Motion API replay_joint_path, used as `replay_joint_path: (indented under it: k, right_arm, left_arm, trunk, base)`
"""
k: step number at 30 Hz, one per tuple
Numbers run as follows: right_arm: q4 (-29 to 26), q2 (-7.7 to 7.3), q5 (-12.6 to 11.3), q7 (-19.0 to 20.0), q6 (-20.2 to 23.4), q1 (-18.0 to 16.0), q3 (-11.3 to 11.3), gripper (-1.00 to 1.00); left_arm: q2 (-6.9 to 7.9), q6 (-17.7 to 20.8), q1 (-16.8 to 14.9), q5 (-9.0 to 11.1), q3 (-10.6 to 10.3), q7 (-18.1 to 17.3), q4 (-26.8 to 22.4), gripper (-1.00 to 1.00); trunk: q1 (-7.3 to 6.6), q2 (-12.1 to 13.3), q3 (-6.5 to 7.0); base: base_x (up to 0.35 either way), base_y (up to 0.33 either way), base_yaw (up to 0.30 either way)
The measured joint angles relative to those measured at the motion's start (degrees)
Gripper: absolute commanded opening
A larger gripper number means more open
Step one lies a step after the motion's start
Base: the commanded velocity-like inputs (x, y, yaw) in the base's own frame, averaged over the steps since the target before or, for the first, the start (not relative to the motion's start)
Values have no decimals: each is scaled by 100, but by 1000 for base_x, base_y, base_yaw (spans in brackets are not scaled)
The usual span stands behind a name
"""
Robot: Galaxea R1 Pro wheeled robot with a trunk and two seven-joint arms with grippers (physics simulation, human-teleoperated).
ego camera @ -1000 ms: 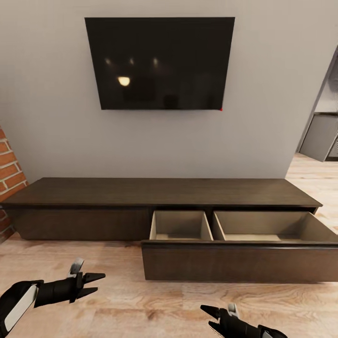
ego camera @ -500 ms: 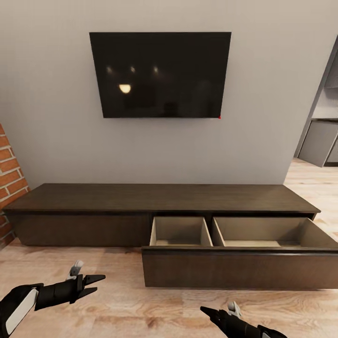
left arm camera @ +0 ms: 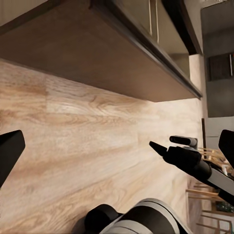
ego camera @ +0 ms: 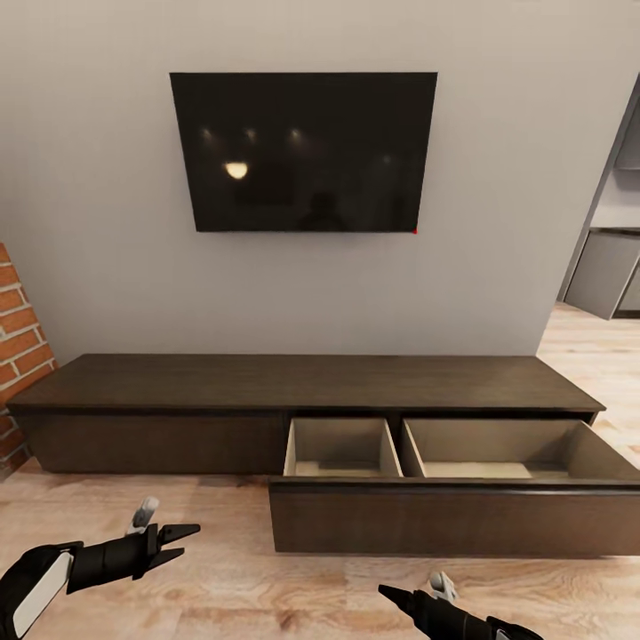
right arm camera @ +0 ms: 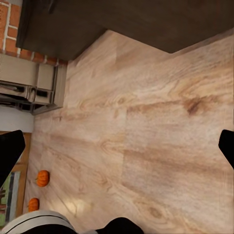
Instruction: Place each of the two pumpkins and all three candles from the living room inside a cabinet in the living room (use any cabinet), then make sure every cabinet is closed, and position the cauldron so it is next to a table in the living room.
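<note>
The cabinet runs lengthwise along the wall — drawer (right half) open.

A living room in a home: a dark flat-screen television hangs on a plain grey wall above a long, low dark-wood cabinet with its right drawer pulled open. Light wood-plank flooring runs throughout, with exposed brick at far left and a kitchen area glimpsed at right.

Cabinet: dark-brown wood, matt, faint grain. Open drawer lined in pale, smooth board. Floor: light wood planks, satin sheen. Television: glossy black. Wall: smooth grey paint. Brick rough.
</note>
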Motion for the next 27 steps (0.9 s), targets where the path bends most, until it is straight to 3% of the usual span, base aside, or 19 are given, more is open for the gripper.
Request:
replay_joint_path:
  k: [22,27]
  right_arm:
    - [-3,6,17,-20,-74,0,6,100]
    - [-6,5,25,-189,-154,0,10,100]
  left_arm:
    - [0,-35,0,8,-4,10,20,100]
    - [2,-35,0,16,-4,9,28,100]
  trunk:
    - [-483,882,395]
    - [-593,1083,485]
  base:
    - [0,0,0]
    - [0,0,0]
